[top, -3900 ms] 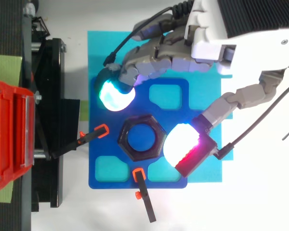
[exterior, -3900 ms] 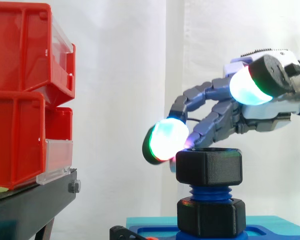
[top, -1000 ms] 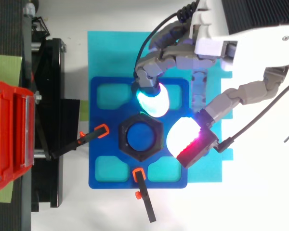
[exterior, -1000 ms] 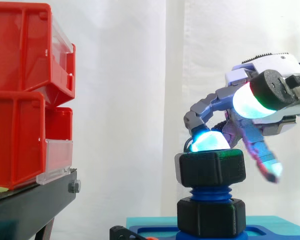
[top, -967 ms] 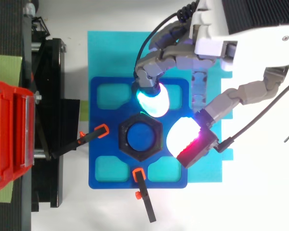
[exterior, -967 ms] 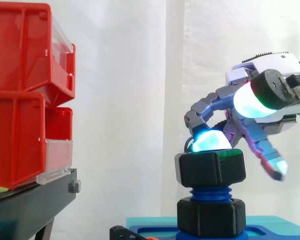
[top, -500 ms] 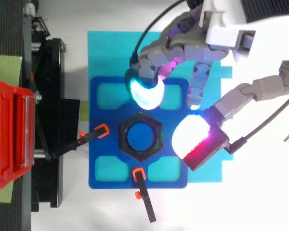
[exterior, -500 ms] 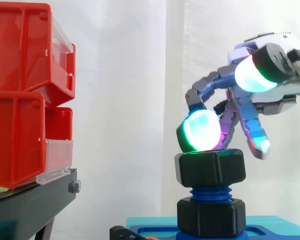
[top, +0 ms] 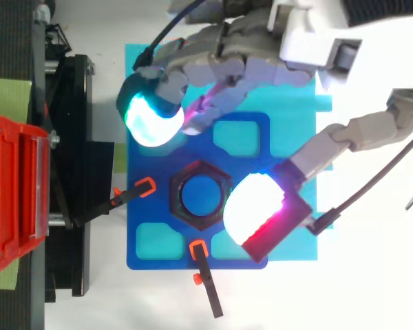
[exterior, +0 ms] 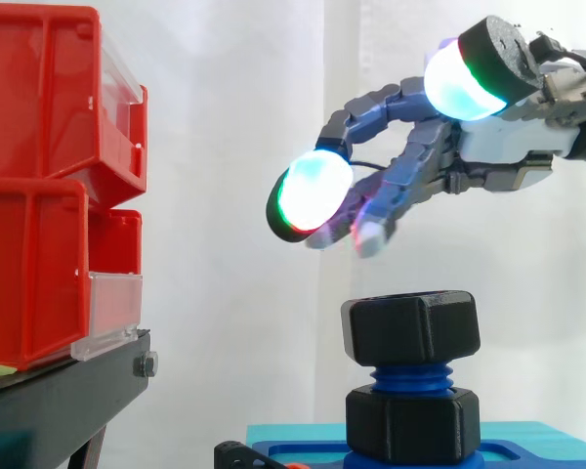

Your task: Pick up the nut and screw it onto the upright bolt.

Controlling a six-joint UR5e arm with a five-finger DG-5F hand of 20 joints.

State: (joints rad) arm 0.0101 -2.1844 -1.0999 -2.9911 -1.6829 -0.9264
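Note:
The black hex nut (exterior: pixel 410 329) sits on top of the upright blue bolt (exterior: pixel 409 378), above a second black nut (exterior: pixel 412 424) lower on the thread. From above the nut (top: pixel 200 195) rings the bolt's blue end at the middle of the blue fixture plate (top: pixel 251 124). My hand (exterior: pixel 488 147) hovers above the nut, clear of it, with fingers stretched out to the left and the thumb raised. It holds nothing. In the top view the hand (top: pixel 261 62) spreads over the plate's far side, and the thumb pad (top: pixel 256 210) hangs right of the nut.
Red bins (exterior: pixel 49 176) on a black stand (exterior: pixel 59 396) stand to the left. Two black clamps with orange tips (top: pixel 143 187) (top: pixel 199 251) point at the nut from the left and the near side. A cyan mat (top: pixel 289 240) lies under the plate.
The hand has lifted off the nut and risen. Its fingers have straightened and swung out to the left, away from the nut's top. The nut stays on the bolt.

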